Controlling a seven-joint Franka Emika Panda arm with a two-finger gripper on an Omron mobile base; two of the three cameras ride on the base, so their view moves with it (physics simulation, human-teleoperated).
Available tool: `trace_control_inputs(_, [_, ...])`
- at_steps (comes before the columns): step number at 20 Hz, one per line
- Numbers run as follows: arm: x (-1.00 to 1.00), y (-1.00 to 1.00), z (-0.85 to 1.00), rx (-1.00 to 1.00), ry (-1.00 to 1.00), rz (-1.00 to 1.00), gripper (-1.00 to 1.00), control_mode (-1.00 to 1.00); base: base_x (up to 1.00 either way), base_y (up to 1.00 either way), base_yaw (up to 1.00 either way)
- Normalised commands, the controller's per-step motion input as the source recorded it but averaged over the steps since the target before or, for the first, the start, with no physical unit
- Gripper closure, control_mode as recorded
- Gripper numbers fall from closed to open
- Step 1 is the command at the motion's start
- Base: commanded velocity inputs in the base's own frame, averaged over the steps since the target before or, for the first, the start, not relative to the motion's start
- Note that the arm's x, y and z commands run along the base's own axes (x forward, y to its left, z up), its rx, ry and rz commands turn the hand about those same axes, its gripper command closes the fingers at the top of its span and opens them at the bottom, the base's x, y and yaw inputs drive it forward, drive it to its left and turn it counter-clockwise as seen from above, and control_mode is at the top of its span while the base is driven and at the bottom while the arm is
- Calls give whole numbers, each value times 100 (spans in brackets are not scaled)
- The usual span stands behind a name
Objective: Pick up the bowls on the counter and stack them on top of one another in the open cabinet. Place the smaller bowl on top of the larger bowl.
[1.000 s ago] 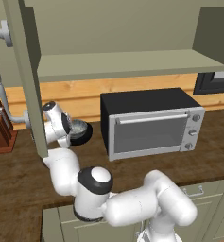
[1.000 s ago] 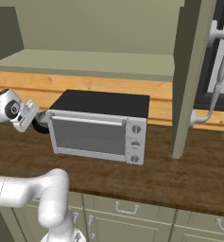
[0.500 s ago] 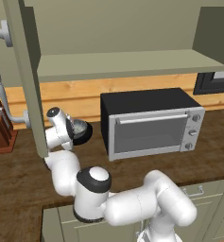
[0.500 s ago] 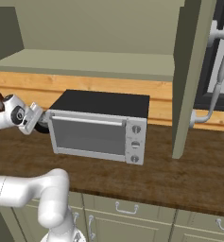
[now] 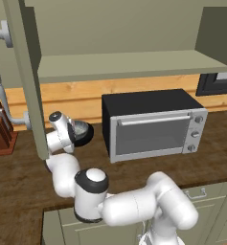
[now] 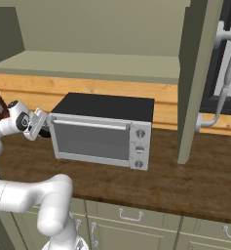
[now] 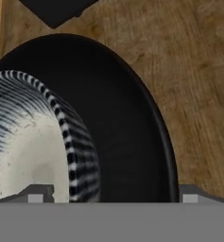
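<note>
Where the arm reaches left in the left base view, the gripper [image 5: 73, 135] sits low over the counter [image 5: 19, 167], just beside the tall door panel of the open cabinet [image 5: 124, 64]. Right at it lies the larger bowl [image 5: 84, 135], black, with the smaller bowl [image 5: 78, 128] showing pale at its near side. A toaster oven [image 5: 151, 123] stands to the right, a knife block [image 5: 0, 131] far left.

From the right base view, the gripper [image 6: 39, 125] is at the left edge of the toaster oven [image 6: 102, 129], which hides the bowls; the cabinet shelf [image 6: 87, 66] runs above.

Looking through the hand view, the larger bowl [image 7: 127, 137] spreads wide on the wood, and the smaller bowl [image 7: 33, 142] seems to rest inside its left part, its speckled inside turned up. Both finger tips [image 7: 35, 194] stand far apart, one at the small bowl, the other outside the black rim, so the jaws are spread wide and hold nothing.
</note>
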Motion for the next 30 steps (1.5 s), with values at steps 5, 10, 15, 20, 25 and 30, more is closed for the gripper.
trace_control_inputs(5, [17, 0, -48, 0, 1, 1, 100, -100, 0, 0, 0])
trace_control_inputs(10, [4, 0, -50, 1, 3, 1, 100, -100, 0, 0, 0])
trace_control_inputs(15, [-17, 0, -22, 1, 2, 1, 100, -100, 0, 0, 0])
trace_control_inputs(20, [-60, 12, -3, 0, 0, 0, 100, -100, 0, 0, 0])
trace_control_inputs(25, [-59, 6, 0, 0, 0, 0, 100, -100, 0, 0, 0])
trace_control_inputs(30, [-93, 0, 16, 0, -10, 0, 100, -100, 0, 0, 0])
